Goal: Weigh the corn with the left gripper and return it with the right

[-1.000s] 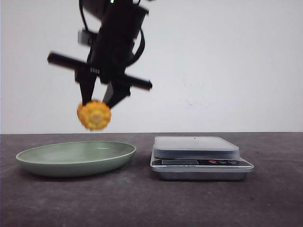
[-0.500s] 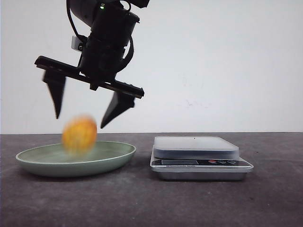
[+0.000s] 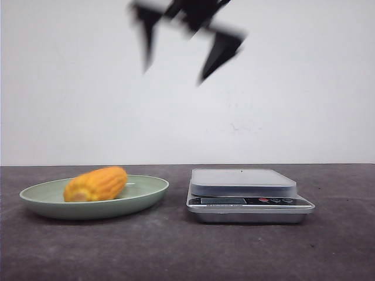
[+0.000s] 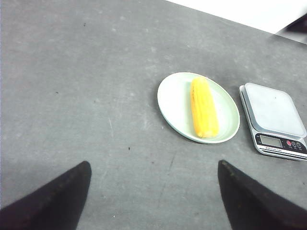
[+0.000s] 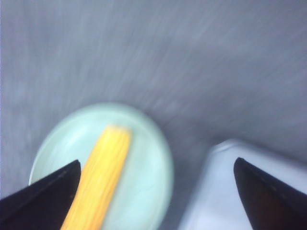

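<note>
The yellow-orange corn cob (image 3: 96,184) lies returned in the pale green dish (image 3: 146,188); right end effector (image 3: 183,48) spread empty overhead, seemingly finishing.

Right gripper (image 3: 179,55): black, motion-blurred in front view; two tapered, wedge-shaped fingers (image 3: 220,54) narrowing to points, hung from dark crossbar. Right wrist view: same fingertips as matte black triangles, edges soft with blur. Left gripper (image 4: 153,201): two black pointed fingertips (image 4: 55,203), matte, plain, no markings visible.
</note>
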